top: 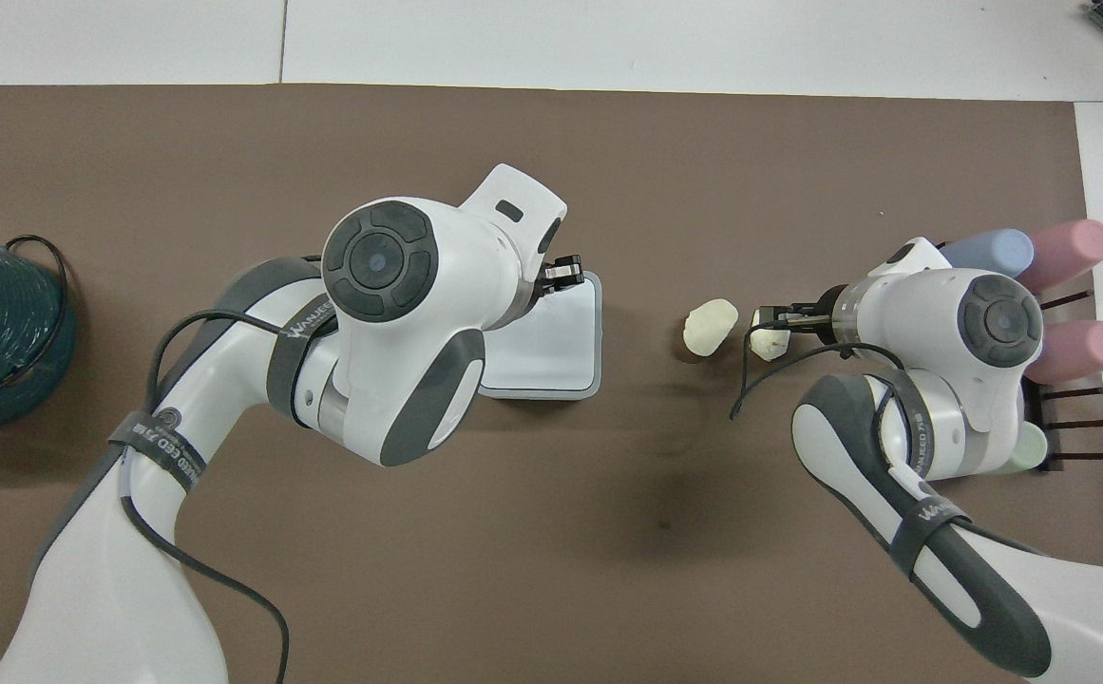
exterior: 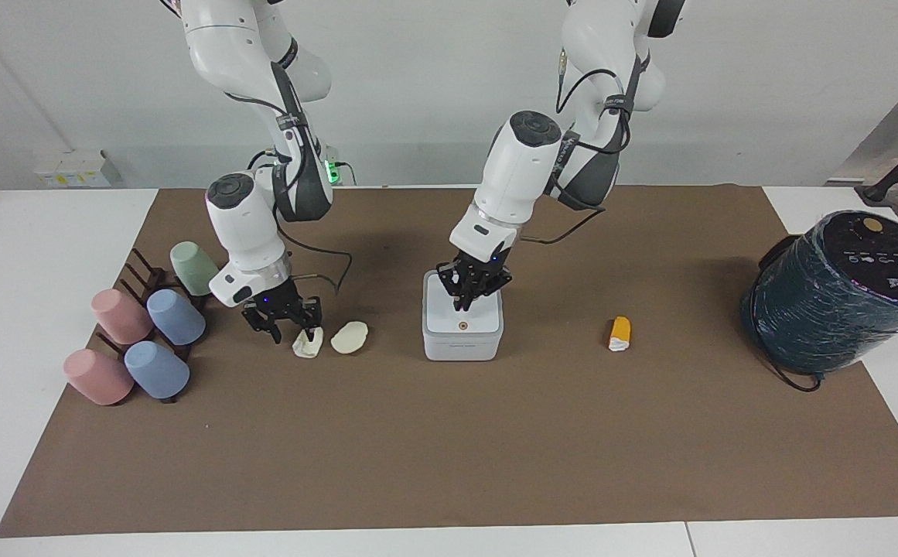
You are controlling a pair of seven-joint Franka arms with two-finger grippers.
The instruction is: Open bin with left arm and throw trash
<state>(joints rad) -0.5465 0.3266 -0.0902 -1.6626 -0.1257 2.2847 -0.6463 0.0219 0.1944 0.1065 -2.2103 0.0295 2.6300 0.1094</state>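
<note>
2 arms show in the facing view: the left gripper [exterior: 465, 300] sits at mid-frame, its dark fingers drawn together and pointing down onto the lid of the bin [exterior: 462, 334], just above the small round brownish button [exterior: 462, 326]; the lid lies flat and shut. At centre left of the frame the right gripper [exterior: 291, 330] is low over the mat [exterior: 449, 449], fingers spread, 1 fingertip at the first cream lump [exterior: 308, 343], though I cannot tell whether it touches. The second cream lump [exterior: 349, 337] lies just beside that one, between it and the bin. The orange-and-white piece [exterior: 619, 333] rests alone at centre right, well apart from the bin. 5 pastel cups [exterior: 175, 316] lie on a rack at the left edge, and the dark teal cylinder [exterior: 835, 290] stands at the right edge. In the overhead view the left arm's wrist covers the upper-left part of the bin [top: 570, 342] at centre, the left gripper [top: 565, 271] at the bin's upper edge. The right gripper [top: 771, 318] is at centre right over the first cream lump [top: 766, 344], the second cream lump [top: 709, 327] next to it toward the bin.
</note>
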